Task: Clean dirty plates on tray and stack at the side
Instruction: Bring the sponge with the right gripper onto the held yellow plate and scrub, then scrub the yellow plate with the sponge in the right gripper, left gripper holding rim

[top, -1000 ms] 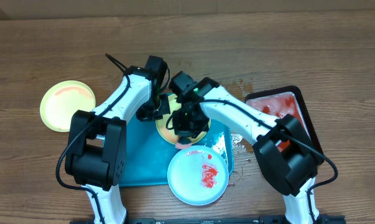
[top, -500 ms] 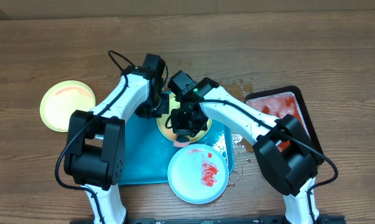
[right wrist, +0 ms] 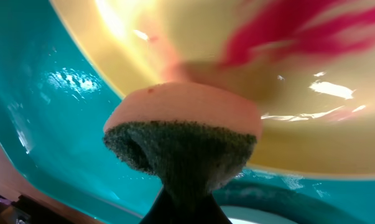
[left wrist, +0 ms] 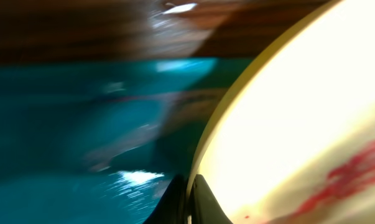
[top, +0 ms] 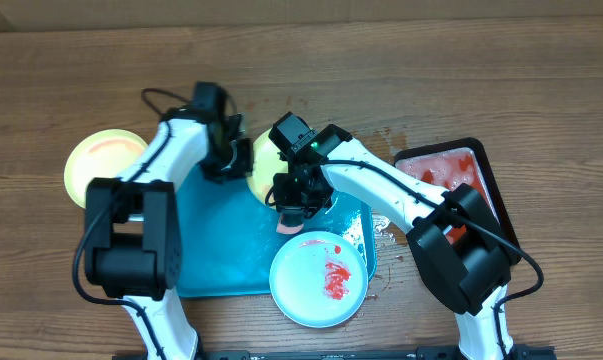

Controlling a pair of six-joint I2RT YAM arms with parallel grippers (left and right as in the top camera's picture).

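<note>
This looks like a lab where robots are tried out. Two white and black robot arms, the left arm (top: 176, 150) and the right arm (top: 381, 185), stand at one edge of a plain wooden table (top: 541, 70). On the table lie simple plastic things: a blue tray (top: 216, 250), plates (top: 306, 290) with red smears, and a black tray (top: 451, 170) full of red goo.

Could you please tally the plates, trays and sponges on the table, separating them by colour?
pale yellow plates: 2
pale blue plate: 1
turquoise tray: 1
black tray: 1
sponge: 1
Total: 6
</note>
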